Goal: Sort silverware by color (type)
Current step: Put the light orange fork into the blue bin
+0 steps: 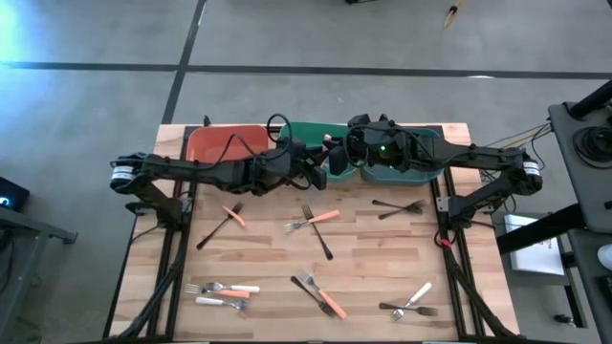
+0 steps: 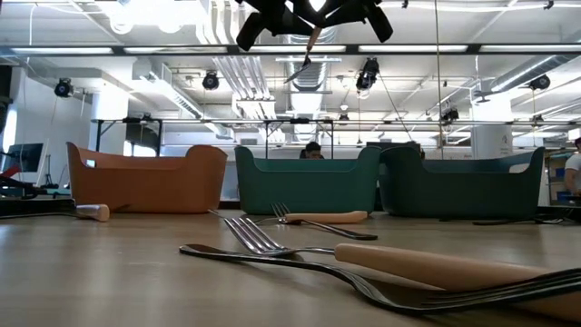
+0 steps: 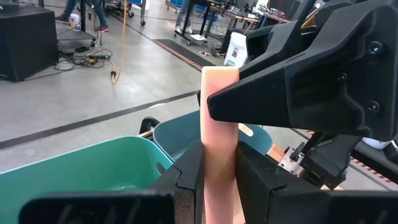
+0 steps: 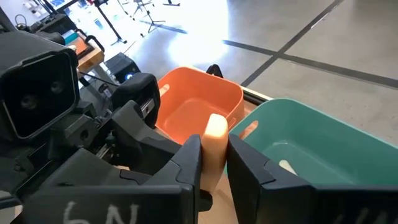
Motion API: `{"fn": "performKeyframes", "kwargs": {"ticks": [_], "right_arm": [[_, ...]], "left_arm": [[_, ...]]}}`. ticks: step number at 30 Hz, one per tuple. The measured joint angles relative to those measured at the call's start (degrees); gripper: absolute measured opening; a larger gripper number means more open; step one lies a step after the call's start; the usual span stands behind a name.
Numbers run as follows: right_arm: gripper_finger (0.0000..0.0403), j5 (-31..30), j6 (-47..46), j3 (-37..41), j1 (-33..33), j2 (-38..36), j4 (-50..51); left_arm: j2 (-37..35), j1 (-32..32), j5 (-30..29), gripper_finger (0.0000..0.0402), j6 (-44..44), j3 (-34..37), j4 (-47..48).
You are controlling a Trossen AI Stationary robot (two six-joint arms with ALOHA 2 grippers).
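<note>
An orange-handled fork [image 3: 219,118] is held in the air between both grippers, over the green bin [image 1: 308,134]. My left gripper [image 3: 219,171] and my right gripper [image 4: 214,158] face each other there, both shut on the handle. In the low view the fork's thin metal end [image 2: 302,59] slants down below the grippers. Several more forks with orange, white or black handles lie flat on the table, among them one pair [image 1: 314,222] in the middle. My left gripper pinches the fork's orange handle [image 3: 219,155] between its two fingers, and the handle runs on lengthwise past the fingertips. The fork is lifted clear of the table and bins. My right gripper pinches the same handle near its free end [image 4: 216,130] between its two fingers, coming level from the table's right. One right finger [image 3: 292,93] shows against the handle's upper part in the left wrist view.
Three bins stand in a row along the table's far edge: red-orange [image 1: 225,143], green, and teal [image 1: 421,158]. Loose forks lie near the left near corner [image 1: 222,291], the near middle [image 1: 320,294], the right near side [image 1: 413,304] and the right far side [image 1: 397,206].
</note>
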State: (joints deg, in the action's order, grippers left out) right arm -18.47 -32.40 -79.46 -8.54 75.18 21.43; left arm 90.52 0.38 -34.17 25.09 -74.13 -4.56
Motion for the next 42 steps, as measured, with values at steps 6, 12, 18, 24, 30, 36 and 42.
{"fn": "performKeyframes", "kwargs": {"ticks": [6,12,18,24,30,36,42], "right_arm": [[0.0043,0.0,0.0,0.0,0.0,0.0,0.1],[0.0043,-0.9,2.8,0.0,-0.3,-0.1,2.3],[0.0042,-3.2,7.5,-2.0,-4.9,-3.2,18.1],[0.0042,-9.9,14.6,-3.1,-11.1,-5.1,35.3],[0.0042,-10.6,22.3,-1.7,-17.4,-3.4,43.5],[0.0042,-10.2,29.1,1.7,-21.2,0.4,44.0],[0.0078,-10.0,26.2,4.1,-22.3,2.2,44.3]], "left_arm": [[0.0,0.1,0.3,0.0075,1.9,0.0,-0.5],[-0.1,0.1,1.2,0.0208,1.6,-0.1,-0.9],[-1.3,0.1,8.6,0.0265,0.5,-0.1,2.6],[-1.8,0.2,9.5,0.0252,1.3,-0.1,6.4],[-1.9,0.2,9.7,0.0229,3.4,-0.1,9.4],[-2.7,0.2,9.8,0.0214,6.0,-0.1,13.3],[-4.0,-0.2,9.9,0.0212,7.5,0.0,20.5]]}}
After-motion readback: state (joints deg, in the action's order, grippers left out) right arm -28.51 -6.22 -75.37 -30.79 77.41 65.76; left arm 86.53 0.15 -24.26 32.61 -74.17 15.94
